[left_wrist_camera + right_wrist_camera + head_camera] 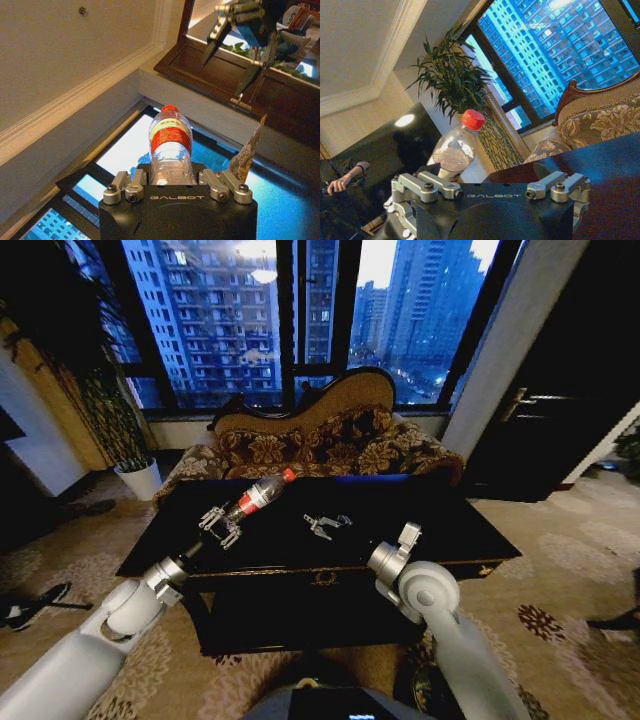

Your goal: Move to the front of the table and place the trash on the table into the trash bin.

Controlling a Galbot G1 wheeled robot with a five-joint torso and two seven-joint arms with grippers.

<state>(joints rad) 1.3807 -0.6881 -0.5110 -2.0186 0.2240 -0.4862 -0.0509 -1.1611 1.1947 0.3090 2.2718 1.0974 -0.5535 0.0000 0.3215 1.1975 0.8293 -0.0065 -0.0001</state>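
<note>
The trash in view is a clear plastic bottle point(258, 496) with a red label and red cap. It is held tilted over the left part of the glossy black table point(440, 525). My left gripper point(228, 522) is shut on the bottle's base, and the cap points toward the sofa. From the left wrist the bottle point(170, 142) rises straight out between that gripper's point(172, 186) knuckles. My right gripper point(328, 525) hovers open over the middle of the table with nothing in it, a short way right of the bottle point(454, 152). The trash bin is out of view.
An ornate patterned sofa point(330, 445) stands right behind the table, under a tall window. A white plant pot point(140, 478) sits on the floor at the far left. A dark door point(560, 410) is at the right. Patterned carpet point(560, 590) surrounds the table.
</note>
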